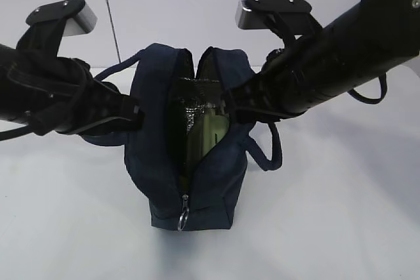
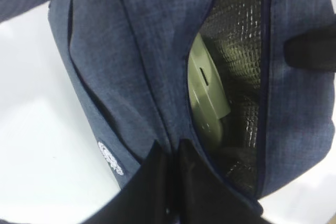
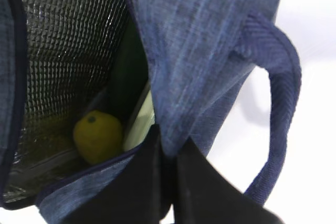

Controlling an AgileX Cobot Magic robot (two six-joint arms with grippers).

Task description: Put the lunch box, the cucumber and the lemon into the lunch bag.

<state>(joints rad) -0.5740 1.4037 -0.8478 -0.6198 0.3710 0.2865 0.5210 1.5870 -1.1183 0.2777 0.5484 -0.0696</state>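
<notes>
Navy fabric formed the boxy lunch bag (image 1: 190, 162), which stood upright on a white table (image 1: 328, 227) with its top zipper open and its silver foil lining (image 3: 68, 51) showing. Inside it, the clear lunch box with the pale green snap-on lid (image 2: 207, 95) stood on edge, the small bright yellow lemon (image 3: 97, 136) lay at the bottom beside it, and a dark green strip that was probably the smooth cucumber (image 3: 126, 77) leaned between the lemon and the box; it was too shadowed to be certain. All three items therefore appeared to be in the bag already. The left gripper (image 2: 173, 153) was clamped shut on one edge of the bag's mouth, and the right gripper (image 3: 168, 153) was clamped shut on the opposite edge, so the two together held the opening spread. The main risk seemed to be in letting go: if one side were released before the other, or if the fabric snagged on a finger, the bag could be dragged sideways or tipped, and the box could shift onto the lemon. Both black arms reached in low from either side, sloping down toward the bag, each wrist camera (image 1: 272, 11) raised above its arm. A metal ring pull (image 1: 184, 218) hung at the near end of the zipper, and a loop handle (image 1: 266, 152) drooped on the right.
</notes>
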